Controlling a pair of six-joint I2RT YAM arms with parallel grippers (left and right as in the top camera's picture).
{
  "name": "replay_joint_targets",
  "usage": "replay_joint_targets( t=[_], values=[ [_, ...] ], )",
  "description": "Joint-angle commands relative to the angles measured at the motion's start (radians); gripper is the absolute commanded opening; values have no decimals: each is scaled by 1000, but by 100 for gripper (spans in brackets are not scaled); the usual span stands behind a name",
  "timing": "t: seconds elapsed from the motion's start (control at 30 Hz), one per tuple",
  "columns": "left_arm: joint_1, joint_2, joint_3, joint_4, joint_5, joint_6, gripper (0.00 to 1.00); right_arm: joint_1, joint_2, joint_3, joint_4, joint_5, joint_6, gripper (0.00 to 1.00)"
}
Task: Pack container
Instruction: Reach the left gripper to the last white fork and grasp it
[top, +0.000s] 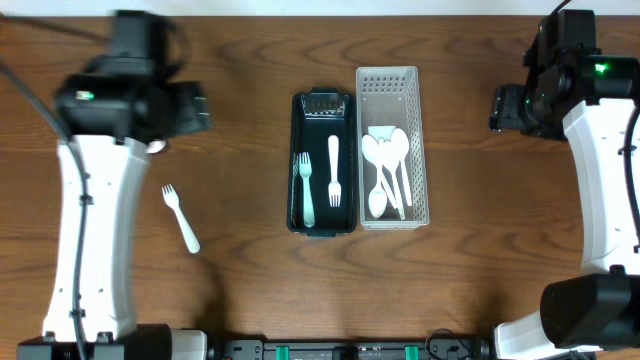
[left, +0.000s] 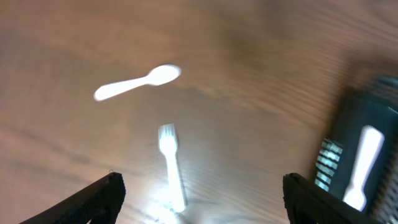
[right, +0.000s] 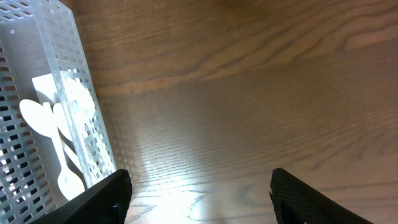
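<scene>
A dark green container (top: 320, 228) stands at the table's middle with two forks (top: 334, 170) lying in it. A white perforated basket (top: 392, 85) beside it on the right holds several white spoons (top: 385, 160). A loose white fork (top: 181, 218) lies on the table at the left. In the left wrist view this fork (left: 171, 165) lies between the fingers, below them, with a loose white spoon (left: 140, 81) beyond it and the container (left: 348, 130) at the right. My left gripper (left: 202, 186) is open and empty. My right gripper (right: 200, 180) is open and empty over bare table right of the basket (right: 74, 93).
The left arm (top: 95, 200) runs along the table's left side and the right arm (top: 605, 170) along its right side. The table is brown wood (top: 240, 60).
</scene>
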Motion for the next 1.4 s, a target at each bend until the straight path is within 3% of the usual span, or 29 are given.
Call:
replay_joint_targets(
  t=[0.0, 0.2, 0.47, 0.77, 1.3, 1.37],
  values=[
    [110, 16, -93, 14, 74, -49, 84, -5, -8, 12, 5, 11, -19, 75],
    [219, 19, -378, 177, 89, -58, 84, -6, -8, 12, 6, 11, -30, 76],
    [213, 84, -642, 401, 135, -51, 84, -6, -8, 12, 8, 11, -32, 76],
    [213, 231, -652, 538, 136, -51, 84, -5, -8, 12, -1, 11, -45, 76],
    [213, 374, -652, 587, 136, -43, 84, -6, -8, 12, -16, 12, -45, 76],
    [213, 385, -652, 583, 137, -40, 78, -6, -8, 12, -19, 18, -45, 76]
  ],
)
